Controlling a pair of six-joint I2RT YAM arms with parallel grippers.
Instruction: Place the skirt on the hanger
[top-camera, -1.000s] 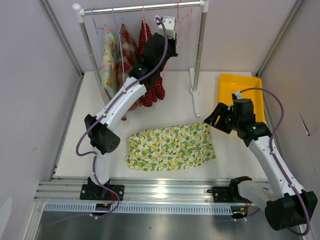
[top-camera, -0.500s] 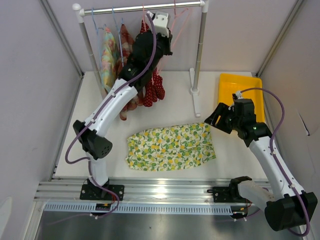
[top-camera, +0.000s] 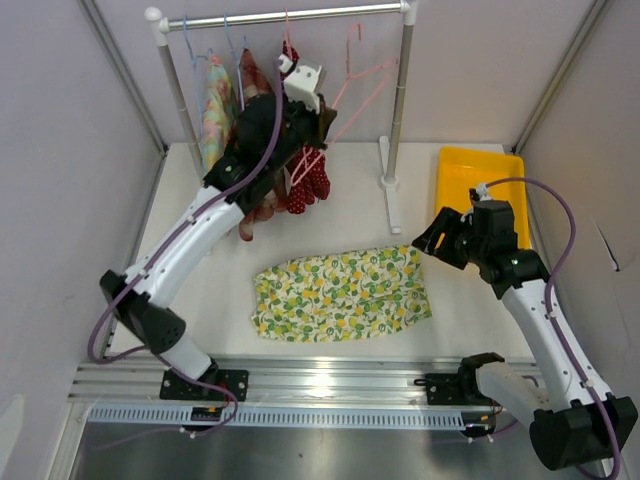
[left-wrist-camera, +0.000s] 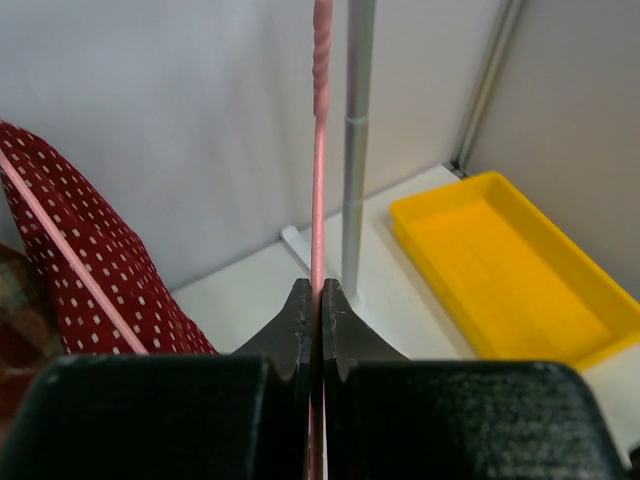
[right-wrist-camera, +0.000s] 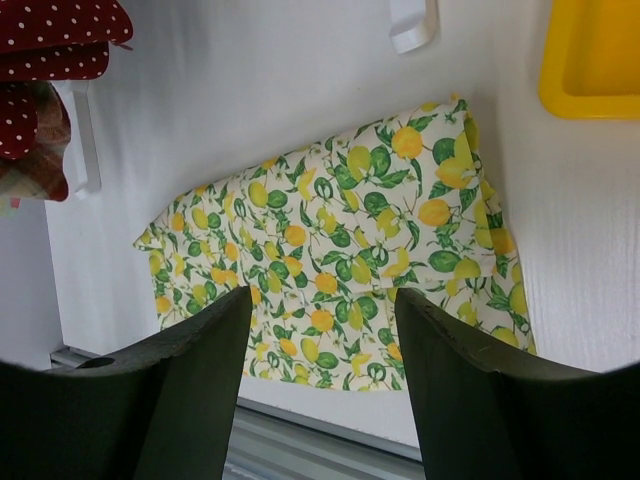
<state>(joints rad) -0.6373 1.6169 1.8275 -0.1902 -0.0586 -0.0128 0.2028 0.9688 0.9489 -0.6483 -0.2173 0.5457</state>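
A lemon-print skirt (top-camera: 342, 293) lies flat on the white table; the right wrist view shows it too (right-wrist-camera: 340, 260). My left gripper (top-camera: 322, 118) is shut on a thin pink hanger (top-camera: 355, 90) and holds it in the air just below the rail, off the rail. In the left wrist view the pink hanger wire (left-wrist-camera: 320, 150) runs up from between the closed fingers (left-wrist-camera: 298, 320). My right gripper (top-camera: 428, 238) is open and empty, hovering above the skirt's right end (right-wrist-camera: 320, 300).
A garment rack (top-camera: 395, 110) stands at the back with several hung garments, among them a red polka-dot one (top-camera: 305, 180). A yellow tray (top-camera: 478, 180) sits at the back right. The rack's white foot (top-camera: 390, 205) lies near the skirt.
My left arm has swung left and down, carrying the pink hanger off the rail and tilting it. The right arm has barely moved. The skirt has not moved.
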